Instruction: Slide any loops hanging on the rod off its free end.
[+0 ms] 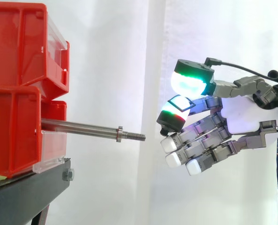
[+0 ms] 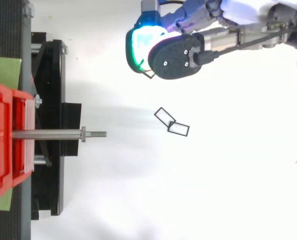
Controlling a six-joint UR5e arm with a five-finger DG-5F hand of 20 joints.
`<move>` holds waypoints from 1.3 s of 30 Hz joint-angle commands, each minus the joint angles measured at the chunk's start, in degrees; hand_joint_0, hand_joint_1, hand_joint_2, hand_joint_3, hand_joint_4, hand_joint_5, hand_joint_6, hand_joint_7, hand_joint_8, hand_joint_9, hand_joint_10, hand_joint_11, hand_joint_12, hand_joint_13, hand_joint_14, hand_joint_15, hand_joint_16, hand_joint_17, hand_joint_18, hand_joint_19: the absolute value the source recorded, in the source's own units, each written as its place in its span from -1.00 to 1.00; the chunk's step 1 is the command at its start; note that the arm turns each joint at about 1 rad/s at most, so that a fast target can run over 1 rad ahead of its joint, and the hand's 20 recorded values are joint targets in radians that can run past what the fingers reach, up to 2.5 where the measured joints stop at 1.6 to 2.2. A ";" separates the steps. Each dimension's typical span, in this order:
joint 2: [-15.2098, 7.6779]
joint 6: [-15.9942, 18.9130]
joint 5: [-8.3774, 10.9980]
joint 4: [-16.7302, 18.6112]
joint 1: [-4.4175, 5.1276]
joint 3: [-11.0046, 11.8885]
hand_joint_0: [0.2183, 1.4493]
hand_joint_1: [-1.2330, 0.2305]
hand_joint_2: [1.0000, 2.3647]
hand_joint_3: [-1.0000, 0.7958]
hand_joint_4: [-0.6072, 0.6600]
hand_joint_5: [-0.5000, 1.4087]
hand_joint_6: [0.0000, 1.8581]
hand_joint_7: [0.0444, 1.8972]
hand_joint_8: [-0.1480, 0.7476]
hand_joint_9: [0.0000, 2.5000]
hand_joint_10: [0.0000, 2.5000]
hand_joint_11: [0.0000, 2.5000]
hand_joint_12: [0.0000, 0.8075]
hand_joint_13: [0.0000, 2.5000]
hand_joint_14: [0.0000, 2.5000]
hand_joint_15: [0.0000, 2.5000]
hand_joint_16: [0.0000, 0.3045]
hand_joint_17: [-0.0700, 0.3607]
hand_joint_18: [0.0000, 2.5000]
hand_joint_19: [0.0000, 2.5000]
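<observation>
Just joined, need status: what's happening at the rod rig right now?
The robot's hand hovers just beyond the free end of the rod that sticks out of the red bins. Its fingers are pinching a thin black loop, clear of the rod. The rod looks bare. In the top view, two thin black rectangular loops lie on the white surface past the rod's tip, so the task looks done.
</observation>
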 commanded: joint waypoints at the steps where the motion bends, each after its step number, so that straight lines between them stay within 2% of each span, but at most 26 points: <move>1: 0.00 0.00 -0.06 -0.07 -0.04 0.01 -0.44 -0.07 -1.00 -0.44 0.16 -0.62 -0.18 0.22 -0.03 -0.28 -0.99 -0.73 -0.12 -0.40 -0.99 -0.86 -0.69 -0.18 -0.43 -0.67; 4: 0.00 0.00 0.03 0.01 0.05 0.01 -0.37 -0.10 -0.99 -0.33 0.12 -0.62 -0.17 0.25 -0.04 -0.28 -0.99 -0.73 -0.13 -0.40 -0.99 -0.86 -0.70 -0.19 -0.43 -0.67; 9: 0.00 0.00 -0.06 0.01 -0.04 0.01 -0.40 -0.24 -0.97 -0.07 0.09 -0.64 -0.08 0.30 -0.03 -0.29 -0.99 -0.72 -0.12 -0.41 -0.99 -0.86 -0.69 -0.19 -0.43 -0.68; 17: 0.00 0.00 0.03 -0.07 0.05 -0.08 -0.36 -0.34 -0.97 0.01 -0.08 -0.65 -0.07 0.31 -0.07 -0.31 -0.99 -0.72 -0.14 -0.43 -1.00 -0.87 -0.70 -0.19 -0.44 -0.70; 19: 0.00 0.00 -0.24 0.10 -0.04 -1.58 -0.35 -0.35 -0.97 0.02 -0.11 -0.65 -0.06 0.31 -0.06 -0.31 -0.99 -0.72 -0.15 -0.43 -0.99 -0.87 -0.70 -0.19 -0.44 -0.70; 20: 0.00 0.18 -0.24 2.21 0.05 -4.48 -0.35 -0.35 -0.97 0.03 -0.13 -0.65 -0.06 0.31 -0.07 -0.30 -0.99 -0.72 -0.15 -0.43 -0.99 -0.87 -0.70 -0.19 -0.44 -0.70; 23: 0.00 0.35 -0.15 6.52 0.14 -6.58 -0.33 -0.36 -0.97 0.03 -0.18 -0.65 -0.06 0.31 -0.06 -0.30 -0.99 -0.72 -0.15 -0.42 -0.99 -0.87 -0.70 -0.19 -0.44 -0.71; 25: 0.00 0.18 -0.06 12.49 0.22 -9.49 -0.33 -0.36 -0.97 0.03 -0.21 -0.65 -0.05 0.30 -0.07 -0.29 -0.99 -0.71 -0.16 -0.42 -0.99 -0.87 -0.70 -0.20 -0.44 -0.71; 29: -0.09 0.09 0.03 15.40 0.40 -10.54 -0.31 -0.37 -0.97 0.02 -0.25 -0.66 -0.05 0.29 -0.08 -0.29 -0.99 -0.72 -0.17 -0.41 -0.99 -0.87 -0.70 -0.20 -0.43 -0.71; 32: 0.00 0.09 -0.06 15.57 0.49 -10.98 -0.30 -0.38 -0.97 0.01 -0.28 -0.66 -0.04 0.28 -0.08 -0.29 -0.99 -0.72 -0.17 -0.41 -1.00 -0.87 -0.70 -0.20 -0.43 -0.71; 36: 0.00 -0.18 0.03 15.40 0.58 -10.98 -0.27 -0.38 -0.96 0.02 -0.27 -0.67 -0.04 0.40 -0.09 -0.28 -0.99 -0.70 -0.17 -0.40 -0.99 -0.87 -0.70 -0.20 -0.43 -0.71; 39: 0.00 -0.44 0.03 14.87 0.84 -10.98 -0.26 -0.38 -0.96 0.02 -0.27 -0.67 -0.03 0.42 -0.09 -0.26 -0.99 -0.69 -0.18 -0.39 -0.99 -0.87 -0.71 -0.21 -0.42 -0.71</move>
